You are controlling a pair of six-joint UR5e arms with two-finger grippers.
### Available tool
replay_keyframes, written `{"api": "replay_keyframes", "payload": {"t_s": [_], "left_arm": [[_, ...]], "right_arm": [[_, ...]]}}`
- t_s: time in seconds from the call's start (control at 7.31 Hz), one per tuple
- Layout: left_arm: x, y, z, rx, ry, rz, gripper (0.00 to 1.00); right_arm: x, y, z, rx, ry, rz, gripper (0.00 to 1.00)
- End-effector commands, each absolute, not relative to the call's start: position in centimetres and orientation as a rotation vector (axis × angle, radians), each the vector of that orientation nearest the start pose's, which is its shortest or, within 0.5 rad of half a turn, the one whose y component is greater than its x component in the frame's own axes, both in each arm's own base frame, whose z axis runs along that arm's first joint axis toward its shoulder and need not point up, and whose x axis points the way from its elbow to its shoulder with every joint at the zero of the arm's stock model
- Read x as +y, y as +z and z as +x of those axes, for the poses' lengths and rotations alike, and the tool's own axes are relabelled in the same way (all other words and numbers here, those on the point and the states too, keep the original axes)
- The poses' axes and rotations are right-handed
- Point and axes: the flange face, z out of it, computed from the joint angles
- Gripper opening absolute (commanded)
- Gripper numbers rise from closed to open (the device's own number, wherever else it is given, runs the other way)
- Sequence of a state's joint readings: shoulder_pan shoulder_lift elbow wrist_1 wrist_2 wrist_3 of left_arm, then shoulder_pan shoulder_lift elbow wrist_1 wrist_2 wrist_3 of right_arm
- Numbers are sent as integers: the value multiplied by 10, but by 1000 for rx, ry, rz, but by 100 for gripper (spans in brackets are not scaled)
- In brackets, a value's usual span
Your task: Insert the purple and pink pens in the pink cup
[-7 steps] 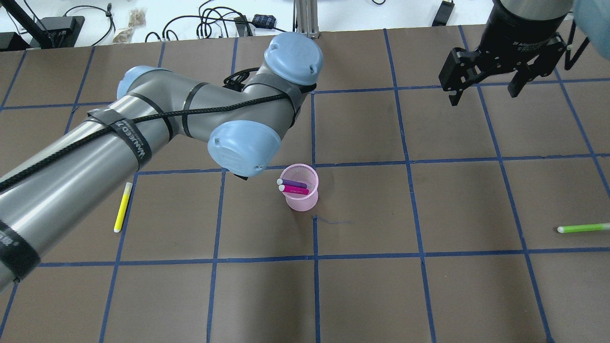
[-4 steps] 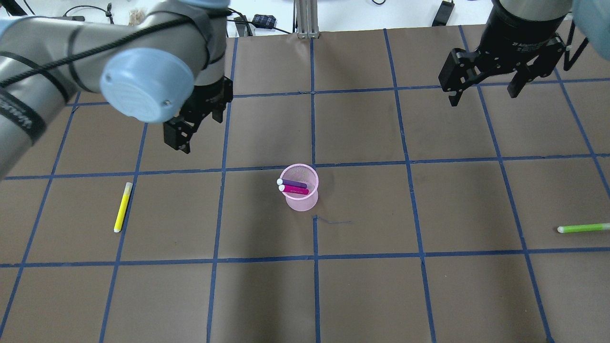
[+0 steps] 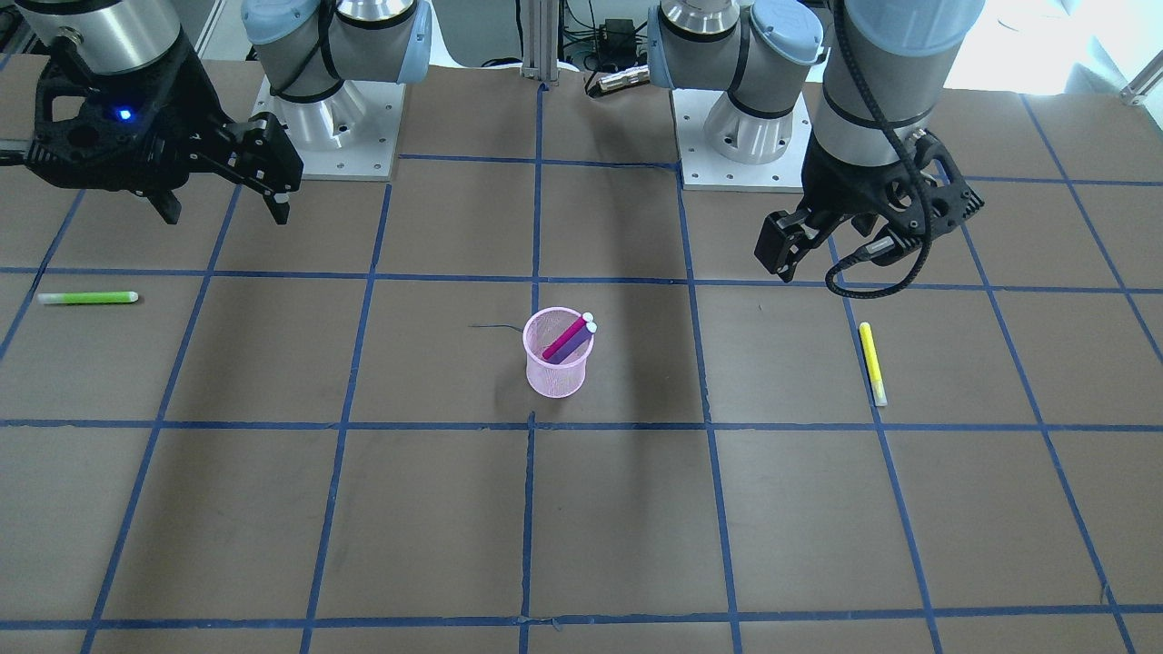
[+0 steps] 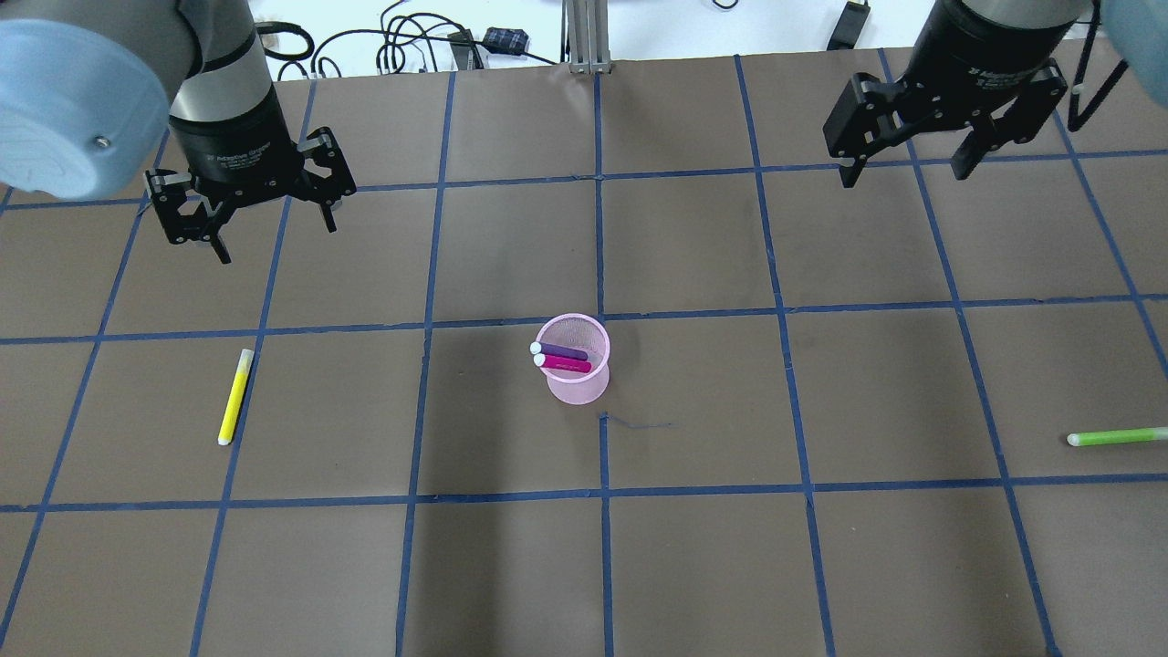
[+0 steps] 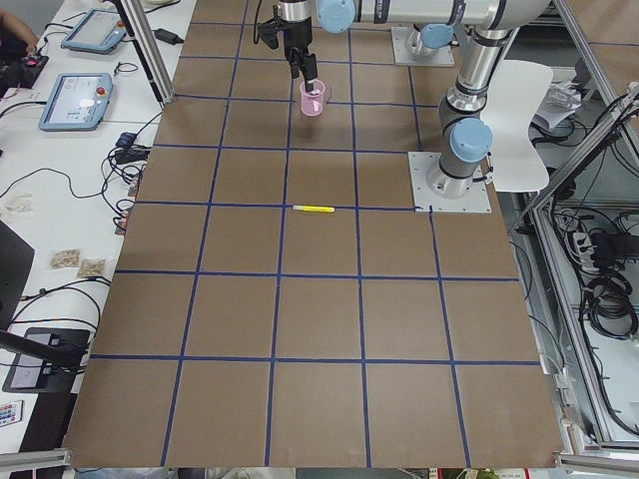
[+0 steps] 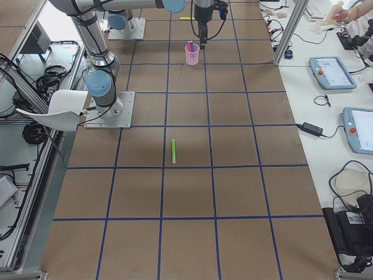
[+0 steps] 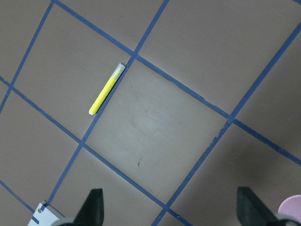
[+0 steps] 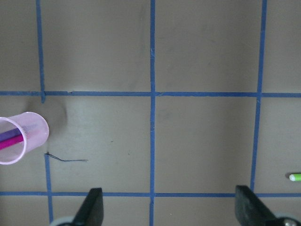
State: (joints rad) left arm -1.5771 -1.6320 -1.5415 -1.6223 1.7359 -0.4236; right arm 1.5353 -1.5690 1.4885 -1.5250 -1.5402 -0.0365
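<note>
The pink mesh cup (image 4: 575, 383) stands upright near the table's middle. The purple pen (image 4: 566, 351) and the pink pen (image 4: 569, 366) lean side by side inside it, white caps up. The cup (image 3: 556, 371) also shows in the front view and at the left edge of the right wrist view (image 8: 33, 134). My left gripper (image 4: 274, 228) is open and empty, raised well to the left of the cup. My right gripper (image 4: 905, 172) is open and empty, raised far to the cup's right.
A yellow pen (image 4: 234, 397) lies on the table below my left gripper and shows in the left wrist view (image 7: 107, 89). A green pen (image 4: 1115, 437) lies near the right edge. Cables and boxes lie beyond the far edge.
My left arm has swung away from over the cup to the far left, and its open gripper now hangs above the left squares. My right gripper has shifted slightly.
</note>
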Motion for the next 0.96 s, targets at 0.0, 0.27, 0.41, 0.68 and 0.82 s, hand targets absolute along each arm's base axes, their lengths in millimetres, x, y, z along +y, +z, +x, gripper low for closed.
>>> {"api": "replay_keyframes", "payload": {"t_s": [0.0, 0.27, 0.41, 0.68, 0.82], "left_arm": [[-515, 470, -104, 3096, 85, -220, 100], [-517, 479, -117, 3125, -18, -63, 100], [-526, 487, -119, 3120, -152, -71, 100], [-527, 483, -119, 3122, -163, -73, 100], [-526, 482, -120, 3124, -161, -71, 100]], "right_arm": [[-496, 517, 123, 3080, -76, 80, 100], [-498, 517, 123, 3083, -90, 80, 100], [-497, 518, 121, 3098, -86, 77, 100], [-498, 517, 121, 3111, -91, 70, 100], [-498, 518, 120, 3112, -86, 70, 100]]}}
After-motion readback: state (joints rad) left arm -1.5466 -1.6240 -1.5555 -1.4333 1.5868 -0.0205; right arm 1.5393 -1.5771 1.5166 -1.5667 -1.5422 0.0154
